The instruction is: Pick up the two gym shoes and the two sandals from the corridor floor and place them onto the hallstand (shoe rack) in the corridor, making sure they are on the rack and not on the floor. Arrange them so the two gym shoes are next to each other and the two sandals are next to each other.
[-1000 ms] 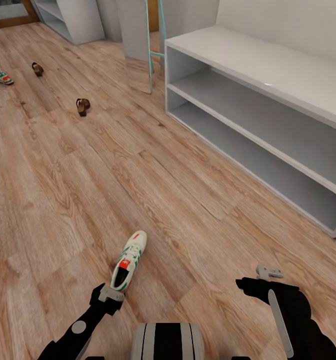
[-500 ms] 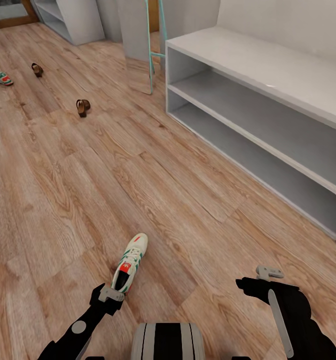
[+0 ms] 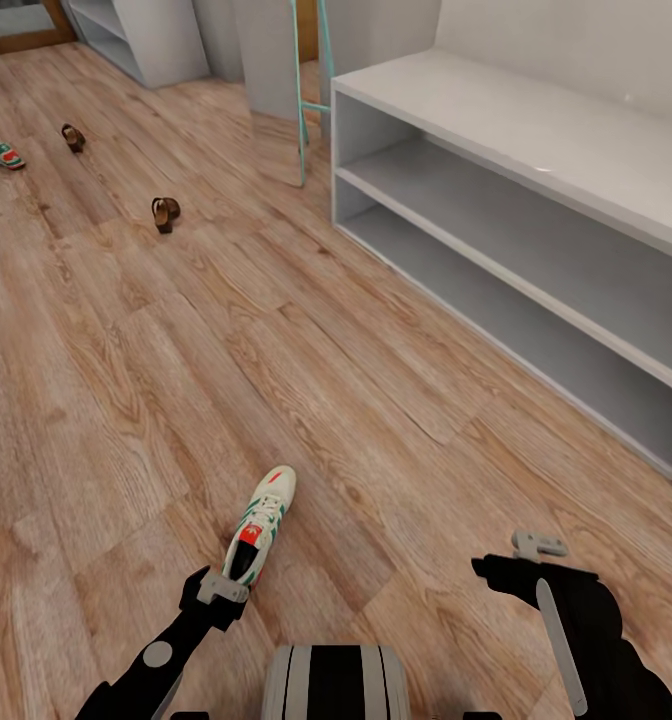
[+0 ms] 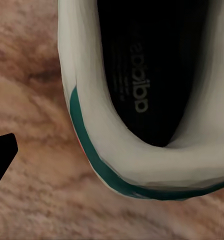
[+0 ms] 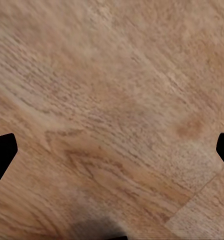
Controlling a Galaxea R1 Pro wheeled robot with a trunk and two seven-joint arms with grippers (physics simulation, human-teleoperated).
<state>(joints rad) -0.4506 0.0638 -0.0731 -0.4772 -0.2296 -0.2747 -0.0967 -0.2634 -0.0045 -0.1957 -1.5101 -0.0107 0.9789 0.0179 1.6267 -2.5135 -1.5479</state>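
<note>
One gym shoe [image 3: 261, 523] lies on the corridor floor [image 3: 176, 380] just ahead of me, toe pointing away. My left gripper [image 3: 219, 588] hovers at its heel, open. In the left wrist view the shoe's dark heel opening [image 4: 142, 75] is very close, with one fingertip [image 4: 2, 152] on the outer side of the heel wall. My right gripper [image 3: 536, 548] hangs open over bare planks [image 5: 112, 100]. The other gym shoe [image 3: 0, 153] and both sandals [image 3: 73, 137] [image 3: 165, 212] lie far off at the left. The hallstand [image 3: 536, 130] stands along the right.
A teal-framed mirror [image 3: 296, 100] leans against the wall by the hallstand's far end. A white shelving unit [image 3: 141, 35] stands at the far back left. Open floor stretches between me and the distant shoes.
The view has crept forward very slightly, so the near shoe sits a touch lower in the picture. Both arms hold their pose.
</note>
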